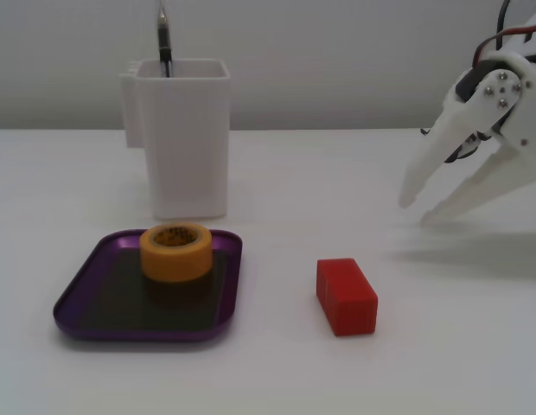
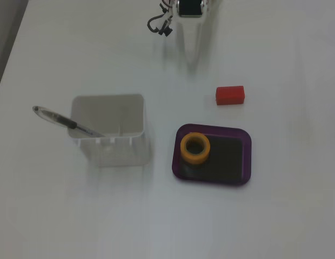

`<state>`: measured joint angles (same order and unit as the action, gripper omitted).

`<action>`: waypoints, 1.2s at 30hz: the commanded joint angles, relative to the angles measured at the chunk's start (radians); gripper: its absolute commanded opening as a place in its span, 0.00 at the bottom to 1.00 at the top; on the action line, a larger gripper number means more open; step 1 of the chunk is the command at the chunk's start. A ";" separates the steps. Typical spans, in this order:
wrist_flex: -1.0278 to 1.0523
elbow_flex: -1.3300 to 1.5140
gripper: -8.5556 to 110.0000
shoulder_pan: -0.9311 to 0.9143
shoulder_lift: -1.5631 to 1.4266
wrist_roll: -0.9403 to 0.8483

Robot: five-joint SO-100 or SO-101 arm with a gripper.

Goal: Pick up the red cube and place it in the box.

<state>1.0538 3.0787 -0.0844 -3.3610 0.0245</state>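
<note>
The red cube (image 1: pixel 346 296) (image 2: pixel 230 95) lies on the white table, apart from everything else. The box (image 1: pixel 78 298) (image 2: pixel 232 156), a shallow purple tray, sits to the cube's left in the side-on fixed view, with a yellow-orange tape roll (image 1: pixel 176 252) (image 2: pixel 195 148) standing inside it. My white gripper (image 1: pixel 417 210) (image 2: pixel 192 54) hangs open above the table, up and to the right of the cube in the side-on fixed view, its fingers angled down-left with nothing between them. In the top-down fixed view the fingers overlap and point toward the tray.
A tall white square container (image 1: pixel 183 138) (image 2: pixel 108 135) holding a pen (image 1: pixel 163 39) (image 2: pixel 65 121) stands behind the tray. Bare white table lies between the cube and the tray. The arm's cables (image 2: pixel 159 24) hang near its base.
</note>
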 commanded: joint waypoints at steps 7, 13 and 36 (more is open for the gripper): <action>-0.009 0.011 0.07 0.023 -0.051 -0.006; -0.015 0.011 0.07 0.023 -0.051 -0.006; -0.164 -0.819 0.14 0.034 0.764 -0.069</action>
<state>0.8283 2.5035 -0.0614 -2.8517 -0.0353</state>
